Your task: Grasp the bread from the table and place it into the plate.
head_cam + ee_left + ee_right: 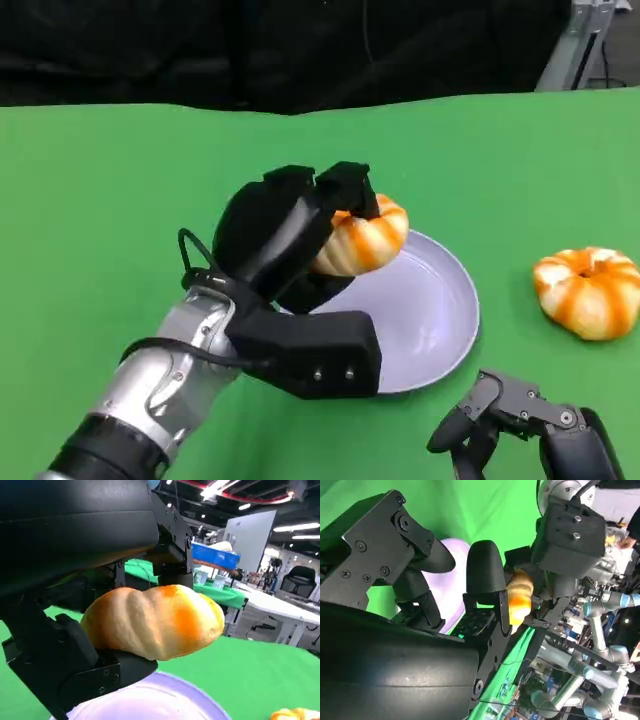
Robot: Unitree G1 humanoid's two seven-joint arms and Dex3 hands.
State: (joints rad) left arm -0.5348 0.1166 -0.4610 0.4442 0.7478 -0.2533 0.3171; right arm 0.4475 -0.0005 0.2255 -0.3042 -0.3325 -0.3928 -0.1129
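Note:
My left hand (290, 240) grips an orange-and-cream bread (362, 238) and holds it over the left rim of the pale lilac plate (430, 320). In the left wrist view the bread (155, 620) sits between my black fingers (170, 545), with the plate (150, 700) just beneath it. A second bread of the same kind (588, 290) lies on the green table to the right of the plate. My right hand (520, 420) hangs low near the front edge, right of the plate, fingers apart and holding nothing. The right wrist view shows the held bread (520, 600) past my right fingers (485, 575).
The green table (110, 200) has free room to the left and behind the plate. A black backdrop closes the far edge. The wrist views show other tables, a blue bin (215, 555) and robot arms (600, 645) beyond the table.

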